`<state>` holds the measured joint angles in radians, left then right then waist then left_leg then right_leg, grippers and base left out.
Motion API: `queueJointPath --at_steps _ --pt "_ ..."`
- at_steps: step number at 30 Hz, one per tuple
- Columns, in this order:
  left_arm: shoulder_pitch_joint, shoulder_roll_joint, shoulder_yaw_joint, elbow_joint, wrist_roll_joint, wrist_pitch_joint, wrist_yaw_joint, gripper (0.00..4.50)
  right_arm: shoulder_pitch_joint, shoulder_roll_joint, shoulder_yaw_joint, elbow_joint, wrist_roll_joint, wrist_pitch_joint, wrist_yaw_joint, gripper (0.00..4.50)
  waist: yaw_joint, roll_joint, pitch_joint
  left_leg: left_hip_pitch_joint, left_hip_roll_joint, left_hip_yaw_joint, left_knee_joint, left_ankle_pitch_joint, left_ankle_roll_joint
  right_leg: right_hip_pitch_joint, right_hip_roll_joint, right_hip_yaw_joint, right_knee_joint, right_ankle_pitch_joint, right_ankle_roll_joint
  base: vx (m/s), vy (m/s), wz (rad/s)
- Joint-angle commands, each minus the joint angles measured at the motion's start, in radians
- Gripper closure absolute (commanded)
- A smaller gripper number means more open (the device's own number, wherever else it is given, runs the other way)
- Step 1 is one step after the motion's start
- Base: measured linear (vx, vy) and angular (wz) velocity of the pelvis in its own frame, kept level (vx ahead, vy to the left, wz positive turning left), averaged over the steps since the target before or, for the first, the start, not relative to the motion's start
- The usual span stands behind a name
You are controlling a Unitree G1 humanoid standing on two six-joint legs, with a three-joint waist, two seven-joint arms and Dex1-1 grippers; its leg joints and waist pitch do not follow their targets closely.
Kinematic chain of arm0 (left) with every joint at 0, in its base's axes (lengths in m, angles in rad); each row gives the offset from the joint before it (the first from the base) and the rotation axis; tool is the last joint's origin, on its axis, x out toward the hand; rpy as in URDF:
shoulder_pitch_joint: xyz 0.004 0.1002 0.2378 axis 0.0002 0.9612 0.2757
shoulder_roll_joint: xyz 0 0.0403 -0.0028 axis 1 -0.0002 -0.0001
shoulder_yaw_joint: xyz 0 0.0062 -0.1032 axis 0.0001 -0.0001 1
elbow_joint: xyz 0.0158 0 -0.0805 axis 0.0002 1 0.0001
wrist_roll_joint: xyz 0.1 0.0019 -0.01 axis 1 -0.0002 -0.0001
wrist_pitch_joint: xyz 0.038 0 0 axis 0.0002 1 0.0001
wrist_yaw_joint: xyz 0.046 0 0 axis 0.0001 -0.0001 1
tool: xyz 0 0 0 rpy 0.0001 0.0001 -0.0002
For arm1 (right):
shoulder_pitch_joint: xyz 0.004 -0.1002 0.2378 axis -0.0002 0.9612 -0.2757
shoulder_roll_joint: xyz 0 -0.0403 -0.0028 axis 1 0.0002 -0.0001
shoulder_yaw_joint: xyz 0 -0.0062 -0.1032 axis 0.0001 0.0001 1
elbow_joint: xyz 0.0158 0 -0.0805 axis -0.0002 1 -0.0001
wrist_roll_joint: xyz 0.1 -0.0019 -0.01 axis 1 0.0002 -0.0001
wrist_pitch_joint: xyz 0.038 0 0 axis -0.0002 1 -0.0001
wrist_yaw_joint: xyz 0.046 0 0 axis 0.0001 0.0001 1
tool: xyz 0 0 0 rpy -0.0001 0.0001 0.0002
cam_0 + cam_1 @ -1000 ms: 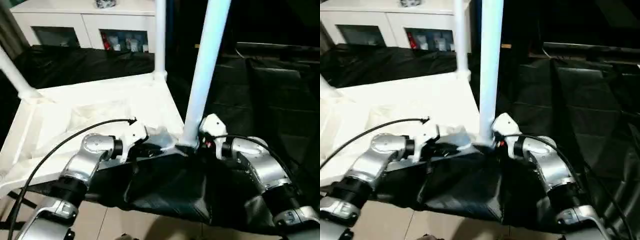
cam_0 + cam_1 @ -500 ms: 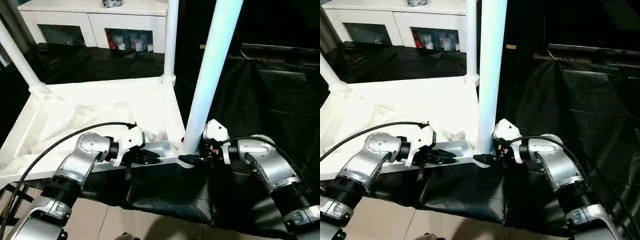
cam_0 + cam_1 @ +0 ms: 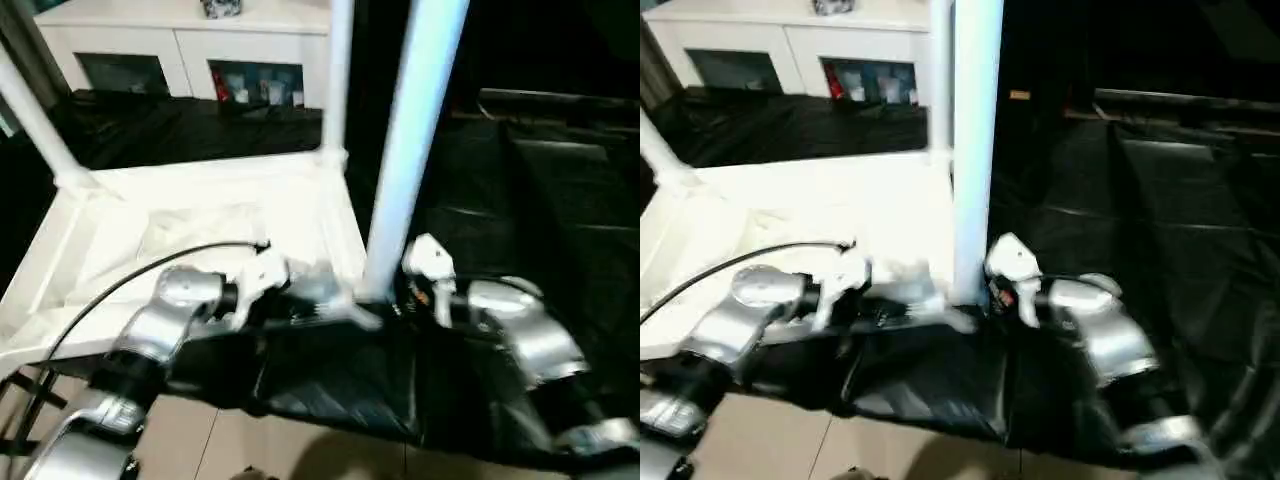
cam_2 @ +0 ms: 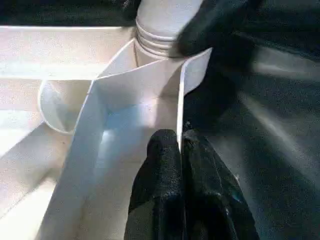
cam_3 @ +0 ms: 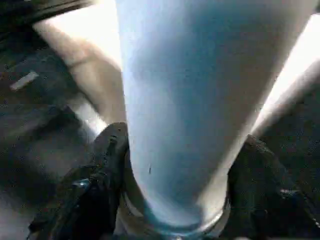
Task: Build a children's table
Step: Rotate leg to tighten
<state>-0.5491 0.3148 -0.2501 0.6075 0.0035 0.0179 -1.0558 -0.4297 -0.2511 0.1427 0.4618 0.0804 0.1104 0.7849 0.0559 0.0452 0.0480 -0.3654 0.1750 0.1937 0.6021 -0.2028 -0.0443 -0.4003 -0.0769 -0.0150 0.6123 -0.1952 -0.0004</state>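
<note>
**Both grippers at the near corner of the upturned tabletop**

Nearest the robot, the left gripper [image 4: 179, 150] is pinched closed on the thin side wall of the white tabletop [image 3: 200, 215], one black finger on each face of the wall, just beside the near corner socket [image 4: 157, 37]. The tabletop lies underside up on a surface draped in black cloth [image 3: 340, 385].

At that same corner the right gripper [image 5: 175, 165] straddles the foot of the near leg [image 3: 405, 150], a black finger [image 5: 102, 165] on each side of the white tube, right where it enters the socket. The fingers sit at the tube's flanks; whether they press on it I cannot tell. The leg stands upright, leaning slightly.

Further back, a second leg [image 3: 337, 75] rises from the far corner on the same side, and a third leg [image 3: 35, 125] slants up from the far left corner.

Behind the tabletop stands a white cabinet [image 3: 180, 50] with glass doors.
</note>
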Motion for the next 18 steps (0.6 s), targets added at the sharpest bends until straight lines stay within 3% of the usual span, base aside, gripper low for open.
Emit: queueJointPath --at_steps 1,2,3,5,6,7,11,13,16,18 --pt "-0.019 -0.055 -0.003 0.02 0.017 0.018 0.116 4.5 0.006 0.063 0.039 0.021 -0.003 0.031 -0.076 1.91 0.001 0.001 -0.054 0.014 0.047 -0.029 -0.088 -0.269 -0.018 0.041 -0.062 0.027 -0.081 -0.275 -0.227 0.0 0.0 0.0" --pt "-0.022 -0.078 -0.006 0.025 0.022 0.026 0.145 4.5 0.008 0.092 0.033 0.026 -0.007 0.038 -0.124 1.91 -0.004 0.0 -0.053 0.012 0.047 -0.028 -0.09 -0.271 -0.021 0.039 -0.059 0.028 -0.083 -0.26 -0.22 0.0 0.0 0.0" --pt "-0.026 -0.098 -0.008 0.032 0.025 0.033 0.174 4.5 0.009 0.122 0.026 0.033 -0.009 0.043 -0.167 1.91 -0.003 0.009 -0.053 0.015 0.047 -0.028 -0.09 -0.279 -0.024 0.036 -0.058 0.028 -0.082 -0.256 -0.219 0.0 0.0 0.0" --pt "-0.03 -0.137 -0.016 0.038 0.033 0.046 0.222 4.5 0.011 0.191 0.013 0.041 -0.021 0.049 -0.277 1.91 -0.009 0.005 -0.053 0.015 0.044 -0.026 -0.09 -0.29 -0.029 0.033 -0.056 0.03 -0.086 -0.249 -0.215 0.0 0.0 0.0" --pt "-0.031 -0.148 -0.017 0.041 0.038 0.048 0.237 4.5 0.011 0.218 0.007 0.044 -0.022 0.055 -0.313 1.91 -0.009 0.01 -0.054 0.014 0.042 -0.028 -0.09 -0.291 -0.03 0.036 -0.057 0.029 -0.086 -0.255 -0.211 0.0 0.0 0.0" --pt "-0.034 -0.163 -0.023 0.044 0.049 0.049 0.259 4.5 0.011 0.252 0.007 0.045 -0.031 0.06 -0.361 1.91 -0.01 0.006 -0.054 0.013 0.041 -0.027 -0.09 -0.288 -0.023 0.036 -0.057 0.029 -0.088 -0.258 -0.204 0.0 0.0 0.0" --pt "-0.038 -0.178 -0.031 0.06 0.072 0.026 0.272 4.5 0.007 0.302 0.027 0.058 -0.085 0.045 -0.443 1.91 -0.017 0.014 -0.054 0.012 0.041 -0.03 -0.093 -0.31 -0.022 0.032 -0.056 0.029 -0.093 -0.306 -0.176 0.0 0.0 0.0" --pt "-0.036 -0.174 -0.03 0.057 0.073 0.022 0.267 4.5 0.006 0.307 0.035 0.055 -0.094 0.032 -0.449 1.21 -0.02 0.018 -0.054 0.012 0.042 -0.031 -0.095 -0.325 -0.024 0.029 -0.056 0.028 -0.094 -0.311 -0.172 0.0 0.0 0.0" --pt "-0.025 -0.147 -0.03 0.037 0.072 0.008 0.242 4.5 0.008 0.296 0.017 0.036 -0.072 0.025 -0.415 1.19 -0.022 0.016 -0.055 0.01 0.043 -0.032 -0.098 -0.343 -0.023 0.03 -0.057 0.028 -0.095 -0.314 -0.169 0.0 0.0 0.0" --pt "-0.013 -0.128 -0.027 0.016 0.061 -0.003 0.204 4.5 0.009 0.261 0.009 0.013 -0.062 0.027 -0.371 0.78 -0.022 0.013 -0.055 0.011 0.043 -0.032 -0.097 -0.342 -0.018 0.029 -0.057 0.029 -0.095 -0.308 -0.171 0.0 0.0 0.0"
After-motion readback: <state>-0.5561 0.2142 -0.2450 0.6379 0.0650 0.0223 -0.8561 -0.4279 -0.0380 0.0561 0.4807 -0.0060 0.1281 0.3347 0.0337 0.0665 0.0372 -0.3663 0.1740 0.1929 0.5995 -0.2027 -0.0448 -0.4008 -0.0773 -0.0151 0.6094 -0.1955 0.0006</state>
